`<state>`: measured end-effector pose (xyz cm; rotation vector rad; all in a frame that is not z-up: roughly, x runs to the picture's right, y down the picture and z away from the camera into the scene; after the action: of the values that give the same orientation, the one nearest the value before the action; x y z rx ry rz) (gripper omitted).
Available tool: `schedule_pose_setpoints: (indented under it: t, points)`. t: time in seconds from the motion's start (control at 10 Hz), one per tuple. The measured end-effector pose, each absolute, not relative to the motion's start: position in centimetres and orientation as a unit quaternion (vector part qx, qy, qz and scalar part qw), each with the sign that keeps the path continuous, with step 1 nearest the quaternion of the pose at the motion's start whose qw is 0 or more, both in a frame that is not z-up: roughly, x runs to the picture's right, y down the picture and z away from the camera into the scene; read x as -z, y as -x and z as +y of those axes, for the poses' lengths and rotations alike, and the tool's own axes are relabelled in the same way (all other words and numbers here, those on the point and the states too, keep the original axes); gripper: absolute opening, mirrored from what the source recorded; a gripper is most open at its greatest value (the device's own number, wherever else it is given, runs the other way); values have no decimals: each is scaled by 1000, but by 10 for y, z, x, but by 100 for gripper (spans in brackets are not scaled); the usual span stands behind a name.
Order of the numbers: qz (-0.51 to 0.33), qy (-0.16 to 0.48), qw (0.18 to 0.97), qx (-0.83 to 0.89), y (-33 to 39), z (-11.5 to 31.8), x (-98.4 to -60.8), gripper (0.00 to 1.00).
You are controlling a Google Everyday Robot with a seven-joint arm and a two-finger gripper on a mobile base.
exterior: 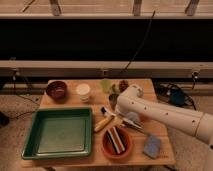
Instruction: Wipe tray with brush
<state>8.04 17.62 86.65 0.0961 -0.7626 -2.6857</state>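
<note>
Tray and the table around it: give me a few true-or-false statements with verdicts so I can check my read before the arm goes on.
1. The tray has nothing in it. True.
2. The blue sponge lies inside the tray. False: it lies on the table near the front right corner, right of the orange bowl.
3. The gripper is above the tray. False: it is over the table's middle, right of the tray, behind the yellow object.
4. The orange bowl holds dark items. True.
5. A white cup stands behind the tray. True.
</note>
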Motion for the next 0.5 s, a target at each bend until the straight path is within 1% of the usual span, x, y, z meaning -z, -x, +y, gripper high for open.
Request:
schedule_pose_setpoints:
  t: [0.2,0.3,0.5]
  points:
    - [-269,-32,173,947,-80,178,-872,79]
    - [-268,-32,174,947,-80,179,-873,75]
    - [-269,-34,174,947,-80,178,-873,53]
